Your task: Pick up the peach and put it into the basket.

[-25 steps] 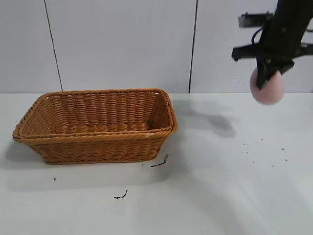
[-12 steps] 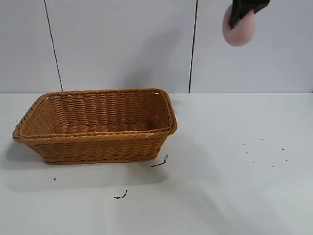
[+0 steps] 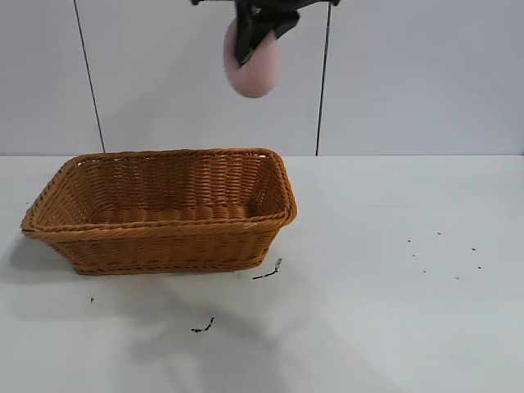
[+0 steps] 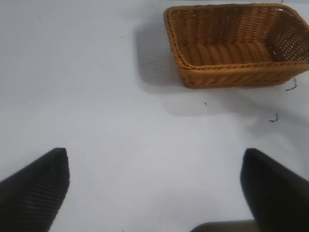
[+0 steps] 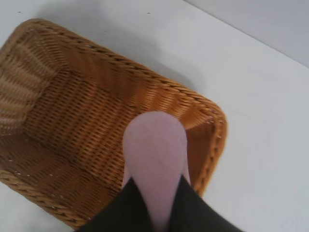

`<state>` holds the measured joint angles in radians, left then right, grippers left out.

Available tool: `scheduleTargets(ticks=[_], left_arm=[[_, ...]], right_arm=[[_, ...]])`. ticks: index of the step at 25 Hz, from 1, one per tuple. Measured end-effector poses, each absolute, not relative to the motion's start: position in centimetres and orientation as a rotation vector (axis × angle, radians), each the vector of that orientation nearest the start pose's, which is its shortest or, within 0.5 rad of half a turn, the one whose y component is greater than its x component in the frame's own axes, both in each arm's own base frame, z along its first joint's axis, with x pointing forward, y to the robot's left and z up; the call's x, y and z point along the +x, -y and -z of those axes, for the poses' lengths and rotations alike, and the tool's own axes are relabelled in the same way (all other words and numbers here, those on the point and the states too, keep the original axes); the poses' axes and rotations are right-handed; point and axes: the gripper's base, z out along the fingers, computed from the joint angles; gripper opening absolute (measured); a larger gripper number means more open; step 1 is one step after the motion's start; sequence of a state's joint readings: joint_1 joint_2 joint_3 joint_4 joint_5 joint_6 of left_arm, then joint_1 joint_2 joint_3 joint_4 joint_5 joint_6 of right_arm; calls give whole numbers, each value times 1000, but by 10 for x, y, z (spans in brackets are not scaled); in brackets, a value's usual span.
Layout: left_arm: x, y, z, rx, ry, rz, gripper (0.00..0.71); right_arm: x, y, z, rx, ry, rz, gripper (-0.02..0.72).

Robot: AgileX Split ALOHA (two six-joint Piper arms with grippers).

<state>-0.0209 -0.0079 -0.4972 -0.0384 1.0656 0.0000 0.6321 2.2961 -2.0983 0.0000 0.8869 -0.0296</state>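
1. The right gripper [image 3: 255,33] had travelled a long way in one second: a second earlier it hung high over the bare surface well to the right of the basket [image 3: 164,209], half a second earlier it was higher and nearer, and at this moment it was high above the basket's right part.
2. Its fingers [image 5: 190,210] were clamped on the peach [image 3: 253,64], which hung just below them in the air, well apart from the basket under it, as in the two earlier pictures.
3. In the right wrist view the peach [image 5: 155,159] stood out in front of the fingers, and the basket [image 5: 58,145] floor lay behind it, near the corner of the rim.
4. The basket itself had not moved on the white surface [image 3: 393,278].
5. The left gripper [image 4: 154,193] hovered with its fingers [image 4: 34,191] wide apart and nothing between them; the basket [image 4: 231,48] lay well beyond them.
6. By my judgement the carry was almost done. What remained was to lower the peach or release it, and because it hung near the right end wall, a small shift further over the middle would be safer.
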Motion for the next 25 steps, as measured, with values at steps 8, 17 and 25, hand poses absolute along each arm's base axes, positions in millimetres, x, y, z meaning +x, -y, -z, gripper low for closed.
scheduleTargets(ticks=[8,17,25], left_arm=[[-6,3,-276,23,-2044,59,693],[-6,3,-276,23,-2044,59,693],[-6,3,-276,23,-2044,59,693]], right_arm=[[427,-313,-157,-871,-2532,-194,110],[424,-312,-162,-872,-2560,-202,678],[430,-298,-237,-820,-2517,-212,687]])
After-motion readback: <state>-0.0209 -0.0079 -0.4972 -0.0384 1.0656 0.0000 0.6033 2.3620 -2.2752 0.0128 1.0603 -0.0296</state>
